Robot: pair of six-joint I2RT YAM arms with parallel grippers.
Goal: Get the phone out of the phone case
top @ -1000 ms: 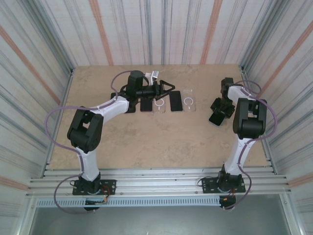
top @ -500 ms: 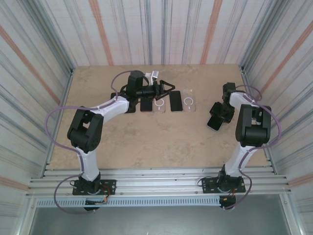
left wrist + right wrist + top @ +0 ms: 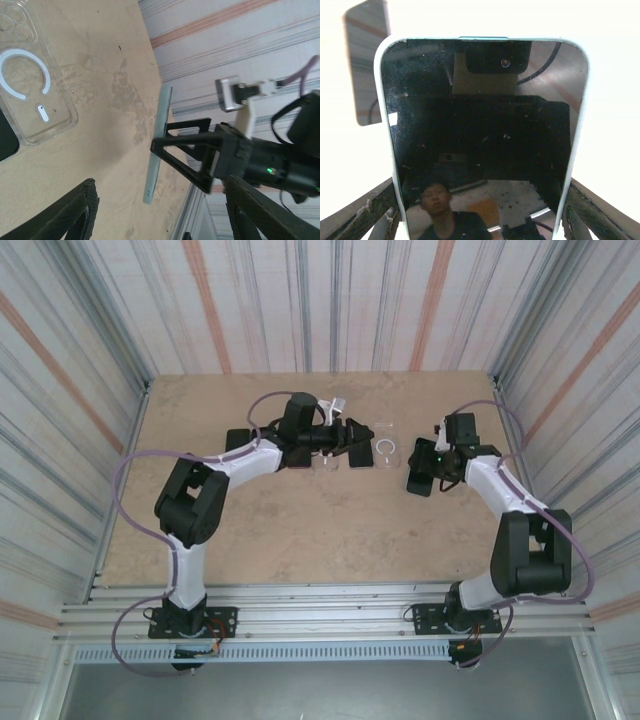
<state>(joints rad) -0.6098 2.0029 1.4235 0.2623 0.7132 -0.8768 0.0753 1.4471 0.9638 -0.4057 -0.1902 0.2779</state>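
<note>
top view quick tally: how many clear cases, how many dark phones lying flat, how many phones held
clear cases: 2
dark phones lying flat: 3 that show; the left arm covers part of the row
phone in the right gripper: 1
total: 6

Overhead camera looks down from behind me over the table. Left wrist camera aims low along it toward the phone; right wrist camera sits tight on that same phone's screen.
</note>
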